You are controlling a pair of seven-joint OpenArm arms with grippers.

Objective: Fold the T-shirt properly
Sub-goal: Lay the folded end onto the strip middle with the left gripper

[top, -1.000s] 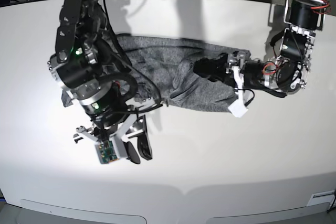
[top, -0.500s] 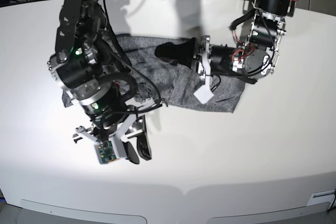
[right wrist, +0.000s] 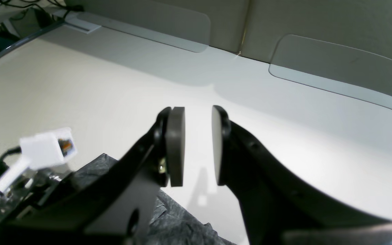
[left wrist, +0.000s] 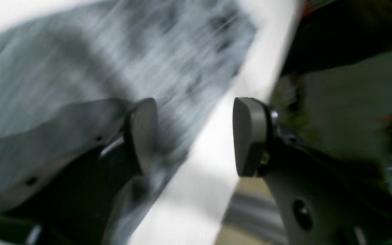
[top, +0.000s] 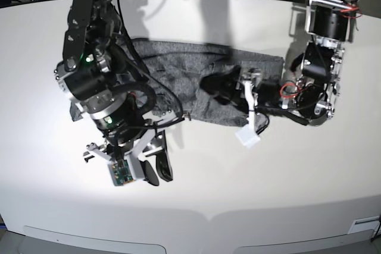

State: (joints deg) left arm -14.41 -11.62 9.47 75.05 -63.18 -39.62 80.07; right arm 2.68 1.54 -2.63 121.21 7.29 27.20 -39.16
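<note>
Lying crumpled on the table (top: 286, 182) — the T-shirt (top: 178, 69), beneath the left claw (left wrist: 194, 136), jaws wide apart, empty; right claw (right wrist: 197, 146) just beyond its edge — slightly parted, empty.

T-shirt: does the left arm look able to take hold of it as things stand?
Probably yes. The left gripper hangs over the T-shirt with fingers apart and nothing between them. Grey cloth lies right under it; the blurred wrist view hides whether it touches.
</note>
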